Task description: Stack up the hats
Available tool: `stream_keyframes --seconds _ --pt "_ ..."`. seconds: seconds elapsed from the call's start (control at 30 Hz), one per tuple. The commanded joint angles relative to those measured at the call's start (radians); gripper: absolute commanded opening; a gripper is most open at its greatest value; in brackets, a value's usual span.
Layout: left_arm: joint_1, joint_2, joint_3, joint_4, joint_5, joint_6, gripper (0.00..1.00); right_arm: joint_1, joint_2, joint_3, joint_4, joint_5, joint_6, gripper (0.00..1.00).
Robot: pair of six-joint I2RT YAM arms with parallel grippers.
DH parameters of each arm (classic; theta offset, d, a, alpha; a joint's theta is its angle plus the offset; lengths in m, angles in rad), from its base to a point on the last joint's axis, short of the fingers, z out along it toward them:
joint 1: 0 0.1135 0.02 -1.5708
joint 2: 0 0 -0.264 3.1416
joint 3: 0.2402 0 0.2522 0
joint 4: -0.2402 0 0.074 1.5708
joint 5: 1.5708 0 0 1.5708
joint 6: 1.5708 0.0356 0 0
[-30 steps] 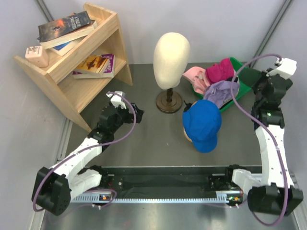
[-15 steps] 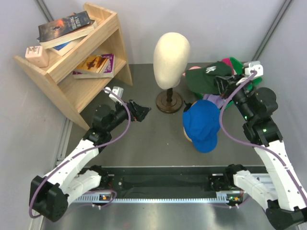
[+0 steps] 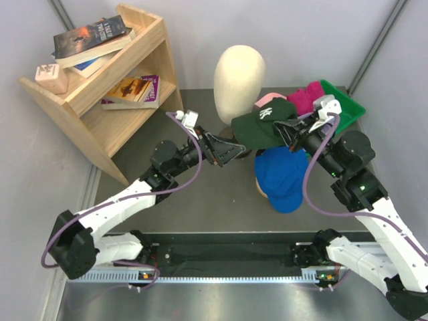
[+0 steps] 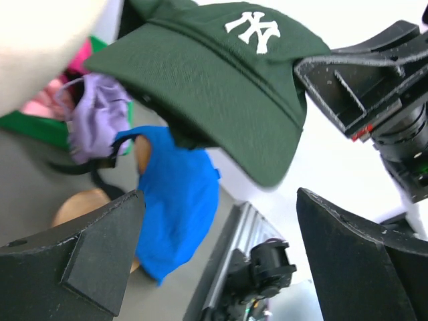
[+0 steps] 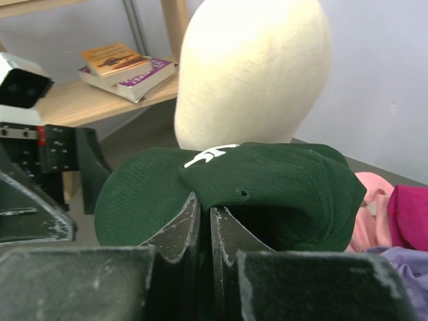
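My right gripper [image 3: 289, 130] is shut on the side of a dark green cap with a white logo [image 3: 264, 127], gripping the edge of its crown [image 5: 267, 187] and holding it in the air above the blue cap [image 3: 282, 175]. The blue cap sits on a round wooden stand [image 3: 261, 189]. My left gripper [image 3: 234, 150] is open and empty, just left of and below the green cap's brim [image 4: 221, 87], not touching it. Magenta [image 3: 306, 98] and light pink [image 3: 267, 101] caps lie in the green tray [image 3: 344, 110]; the lavender cap [image 4: 93, 117] shows beside them.
A cream mannequin head [image 3: 239, 73] on a dark pedestal stands just behind the held cap. A wooden bookshelf with books [image 3: 107, 80] fills the back left. The arms' base rail runs along the near edge.
My right arm has carried the green cap from the tray leftward to above the blue cap. My left arm has reached right, toward the cap's brim, with its jaws open.
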Motion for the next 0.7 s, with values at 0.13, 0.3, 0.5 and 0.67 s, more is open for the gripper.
stream_keyframes --seconds 0.13,0.3,0.5,0.67 --pt "-0.027 0.087 0.08 0.249 -0.027 -0.1 0.92 0.045 -0.048 -0.006 0.042 0.011 -0.042 0.0" --pt "-0.033 0.127 0.091 0.309 -0.055 -0.113 0.84 0.048 -0.077 -0.004 0.005 0.014 -0.061 0.0" --pt "-0.044 0.191 0.137 0.344 -0.041 -0.12 0.71 0.046 -0.118 -0.029 -0.021 0.003 -0.064 0.0" --pt "-0.047 0.219 0.15 0.361 -0.052 -0.117 0.36 0.048 -0.144 -0.018 -0.091 0.047 -0.085 0.0"
